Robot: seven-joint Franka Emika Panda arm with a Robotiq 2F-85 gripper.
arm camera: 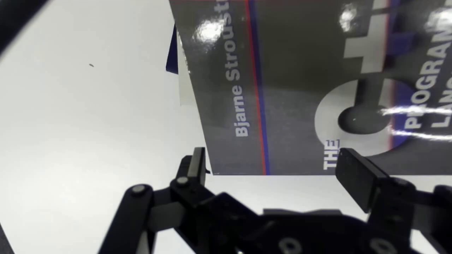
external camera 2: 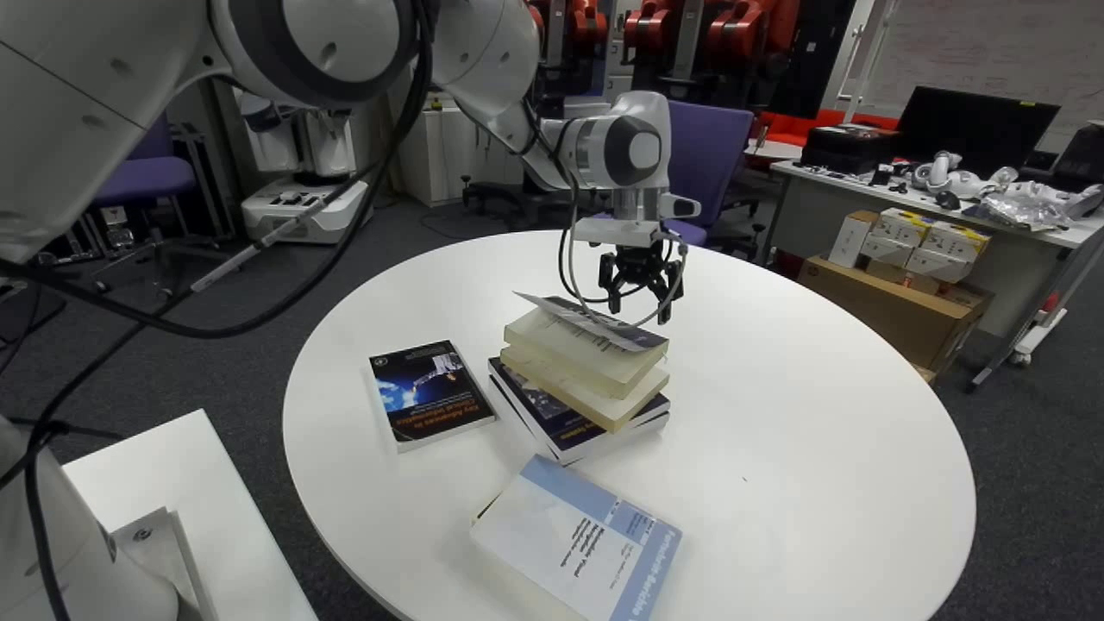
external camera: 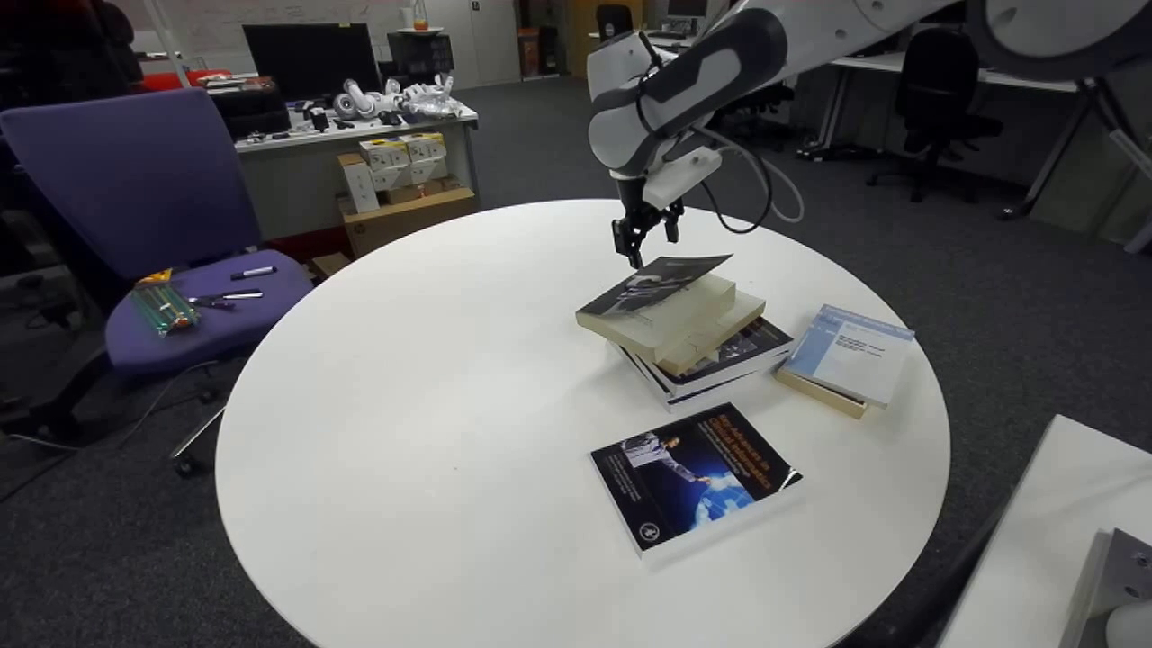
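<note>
Black two-fingered gripper (arm camera: 272,165), jaws wide apart.
Nearest: glossy dark-grey C++ paperback (arm camera: 300,88), partly open, atop cream-and-navy book stack (external camera 2: 586,388).

White glare on glossy book cover (arm camera: 296,70), bright tabletop (external camera: 405,405), dim carpet (external camera: 540,135)

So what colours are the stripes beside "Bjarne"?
The stripes are red and blue, clearest in the wrist view.

You're in a robotics lab, by the look of it: red robot arms (external camera 2: 649,34), a scribbled-on whiteboard (external camera 2: 975,43), a monitor (external camera 2: 970,125), a purple swivel chair (external camera: 135,180).
</note>
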